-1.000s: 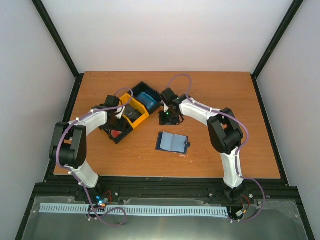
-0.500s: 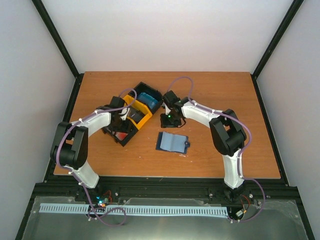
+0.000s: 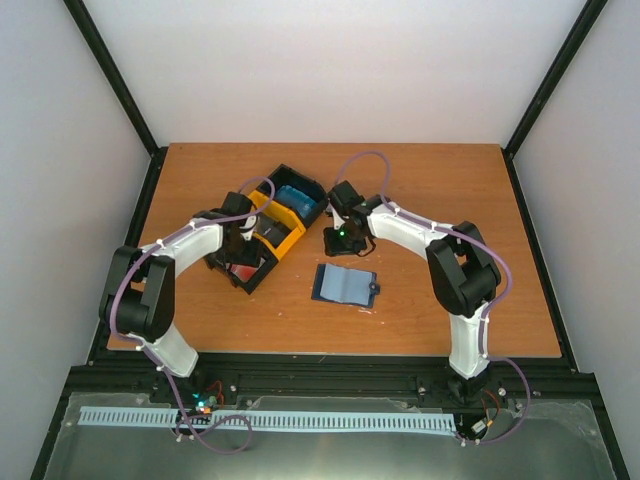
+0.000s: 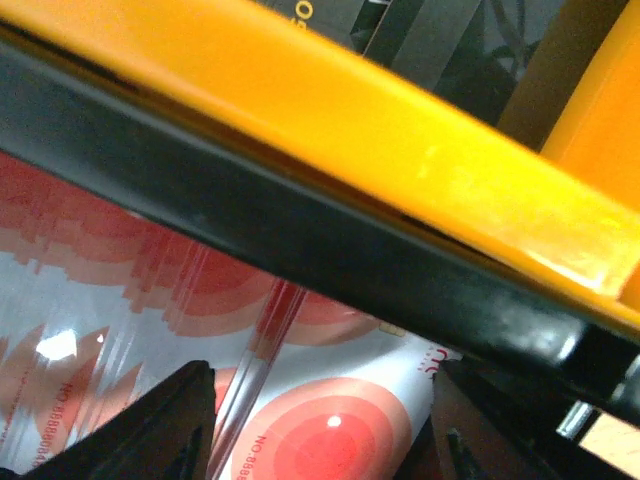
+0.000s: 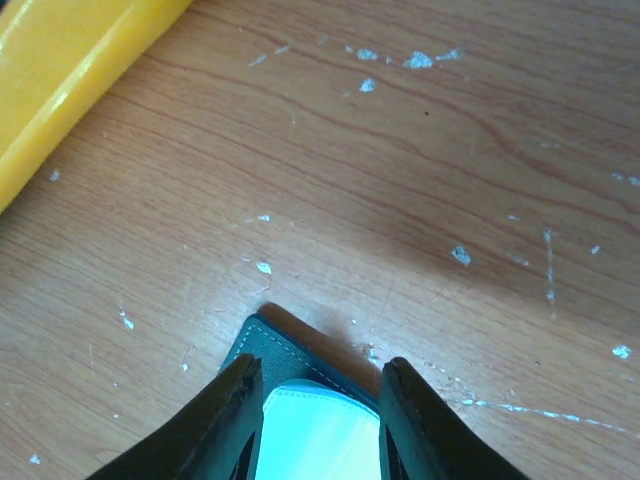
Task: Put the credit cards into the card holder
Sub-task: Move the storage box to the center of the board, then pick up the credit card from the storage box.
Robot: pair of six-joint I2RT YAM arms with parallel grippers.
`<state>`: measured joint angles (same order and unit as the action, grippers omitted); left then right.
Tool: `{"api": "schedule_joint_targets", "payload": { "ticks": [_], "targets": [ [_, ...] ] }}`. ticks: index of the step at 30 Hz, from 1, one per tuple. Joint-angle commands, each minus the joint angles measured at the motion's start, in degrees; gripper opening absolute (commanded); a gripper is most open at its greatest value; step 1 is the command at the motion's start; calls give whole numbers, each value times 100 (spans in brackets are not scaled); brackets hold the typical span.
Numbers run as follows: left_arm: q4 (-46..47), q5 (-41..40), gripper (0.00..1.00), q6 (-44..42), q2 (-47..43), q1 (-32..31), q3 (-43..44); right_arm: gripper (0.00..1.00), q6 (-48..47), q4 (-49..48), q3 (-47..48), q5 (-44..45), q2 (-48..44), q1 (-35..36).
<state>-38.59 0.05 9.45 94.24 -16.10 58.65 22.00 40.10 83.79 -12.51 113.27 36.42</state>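
Observation:
The red credit cards (image 4: 300, 400), with pale pinkish-white markings, lie stacked in the near black section of the bin. They also show in the top view (image 3: 240, 269). My left gripper (image 4: 320, 430) is open right above them, a finger at each side, inside that section (image 3: 240, 240). The dark navy card holder (image 3: 345, 285) lies open on the table, pockets up. My right gripper (image 5: 320, 400) is open just over its far corner (image 5: 290, 350), with the pale inner pocket between the fingers. In the top view the right gripper (image 3: 336, 240) is just beyond the holder.
The black-and-yellow three-section bin (image 3: 262, 205) stands at an angle at centre left. Its yellow divider (image 4: 330, 130) is close above my left fingers. A brighter blue bundle (image 3: 293, 198) lies in the far section and a black object (image 3: 266, 229) in the middle one.
My left gripper has moved slightly right within the bin's near section, and the bin has shifted a little. My right gripper has hardly moved.

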Motion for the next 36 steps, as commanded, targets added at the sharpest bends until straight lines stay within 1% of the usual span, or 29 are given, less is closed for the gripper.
{"api": "schedule_joint_targets", "payload": {
  "ticks": [1,3,5,9,13,16,19,20,22,24,30,36],
  "targets": [
    [-217,209,57,-221,86,-16,183,34,-79,33,-152,144,-221,49],
    [-229,419,51,-227,127,-16,169,34,-62,33,-196,152,-241,49],
    [-218,423,48,-178,138,-16,137,34,-36,18,-239,165,-264,49],
    [-229,87,49,-147,218,-21,120,34,-13,8,-308,163,-296,49],
    [-170,80,50,-179,323,-16,118,34,-10,7,-336,166,-318,49],
    [-145,122,53,-268,328,-15,146,34,-20,7,-357,178,-323,49],
    [-172,223,53,-324,343,-17,172,34,-29,16,-346,179,-338,49],
    [-182,325,52,-340,341,-17,173,34,-34,16,-346,186,-333,49],
    [-211,676,46,-435,322,-14,179,34,-38,17,-346,198,-342,49],
    [-275,817,42,-422,244,-16,206,34,-42,11,-346,206,-346,49],
    [-498,970,37,-376,-69,-16,273,34,-60,18,-337,218,-341,48],
    [-582,1575,32,-314,-231,-17,262,34,-74,24,-316,229,-303,49]
  ]
}}
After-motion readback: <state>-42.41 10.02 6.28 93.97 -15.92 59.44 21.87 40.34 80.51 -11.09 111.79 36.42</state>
